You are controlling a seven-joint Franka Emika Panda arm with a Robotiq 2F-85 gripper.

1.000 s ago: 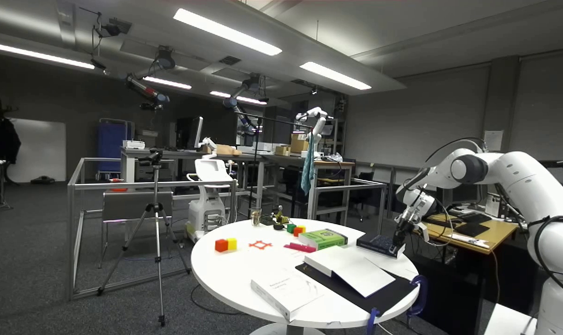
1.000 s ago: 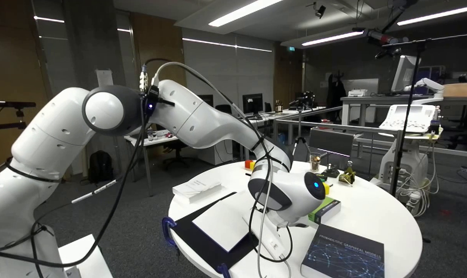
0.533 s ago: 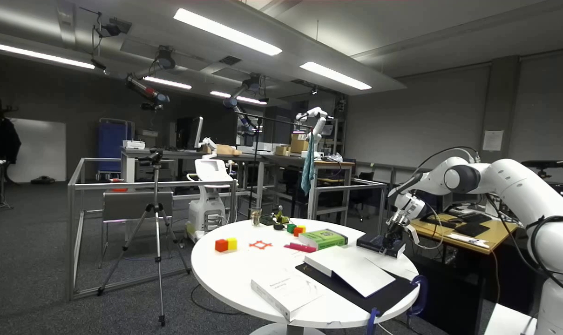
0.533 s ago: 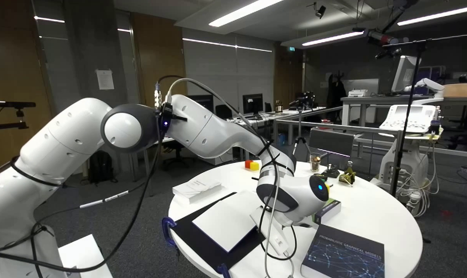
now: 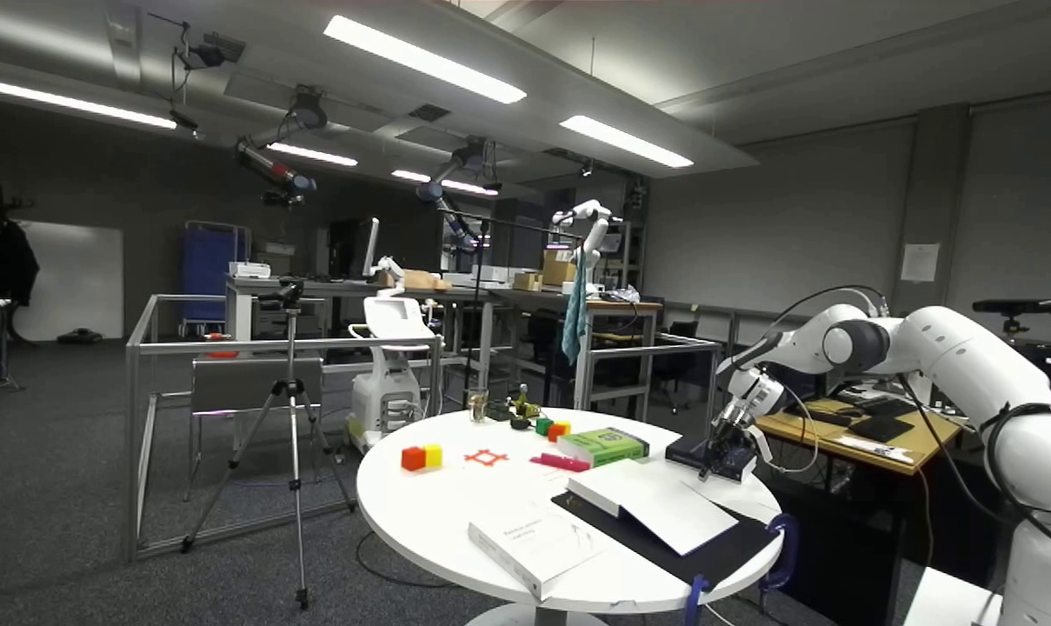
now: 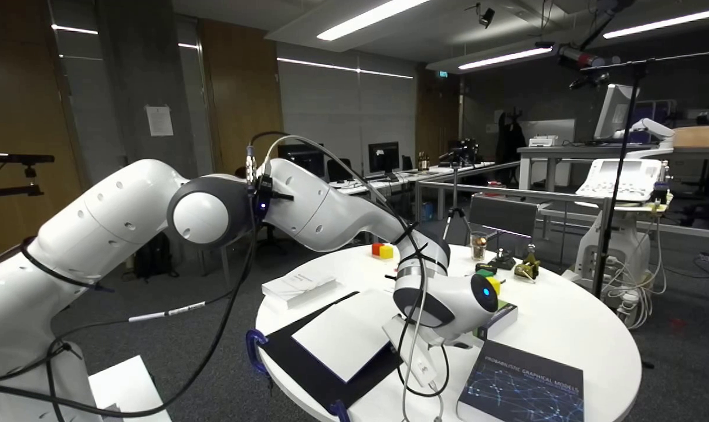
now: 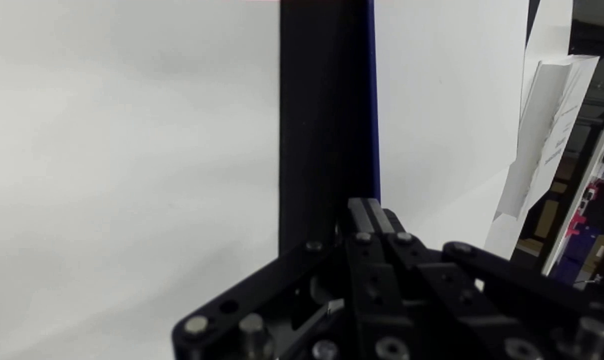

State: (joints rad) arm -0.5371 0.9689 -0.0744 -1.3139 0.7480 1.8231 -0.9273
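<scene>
My gripper [image 7: 365, 202] is shut, its two fingertips together with nothing visible between them. In the wrist view the tips are at the blue edge of a white cover [image 7: 446, 90], over the black mat [image 7: 321, 110]; whether they touch cannot be told. In an exterior view the gripper [image 5: 705, 475] points down between a dark blue book [image 5: 680, 450] and the opened white book [image 5: 677, 513]. The opened book also shows in an exterior view [image 6: 342, 334]. The dark book reads "Probabilistic Graphical Models" there [image 6: 521, 381]. The fingers are hidden behind the hand in that view.
A closed white book [image 5: 534, 543] lies at the front of the round table [image 5: 455, 504]. A green book [image 5: 608, 446], a pink-red bar [image 5: 560, 462], red and yellow cubes [image 5: 421, 457], an orange frame [image 5: 486, 457] and a glass [image 5: 477, 406] stand farther off. Blue clamps [image 5: 781, 552] grip the edge.
The gripper has moved from over the dark book toward the opened white book. The arm's elbow has come down. The books have not moved.
</scene>
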